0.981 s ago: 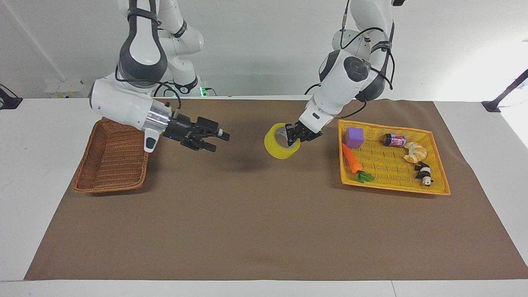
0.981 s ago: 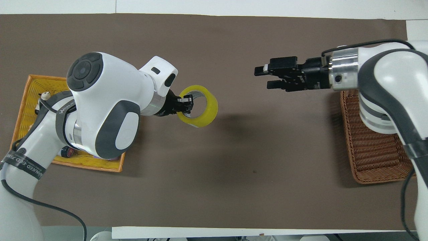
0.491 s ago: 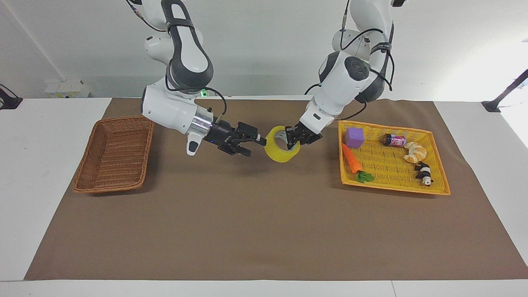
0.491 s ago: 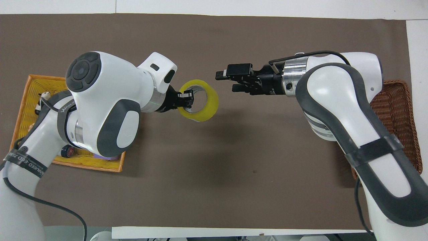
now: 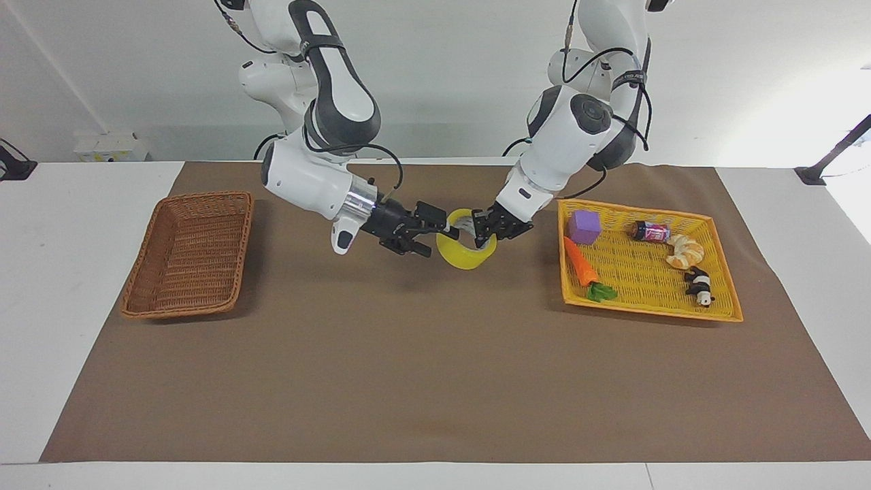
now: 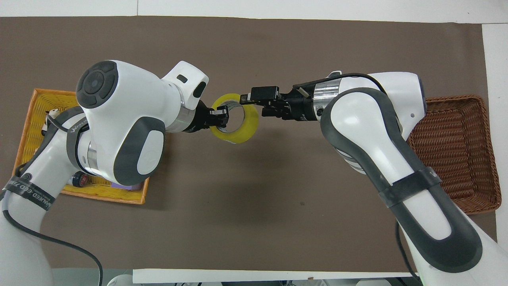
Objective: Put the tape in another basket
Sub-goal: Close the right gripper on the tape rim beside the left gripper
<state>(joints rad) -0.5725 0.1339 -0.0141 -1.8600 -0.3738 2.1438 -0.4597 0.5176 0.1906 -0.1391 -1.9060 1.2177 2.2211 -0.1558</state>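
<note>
The tape (image 5: 466,253) is a wide ring of translucent yellow with a pale whitish core, held in the air over the brown mat (image 5: 435,381) at the middle of the table, tilted so its hole shows from above. The left gripper (image 5: 484,231) pinches the roll's wall at about three o'clock on the ring in the facing view, one finger inside the core and one outside, jaws clamped on it. The right gripper (image 5: 435,236) reaches the roll from about nine o'clock, jaws spread wide, its upper finger over the rim; whether it touches is not clear. A band on the left arm (image 6: 33,194) carries white lettering, only partly readable. The brown wicker basket (image 5: 187,255) lies toward the right arm's end. The yellow tray (image 5: 680,309) toward the left arm's end holds a purple cube (image 5: 584,226), a carrot (image 5: 582,267), a small can (image 5: 650,231), a croissant (image 5: 684,250) and a panda figure (image 5: 699,286).
</note>
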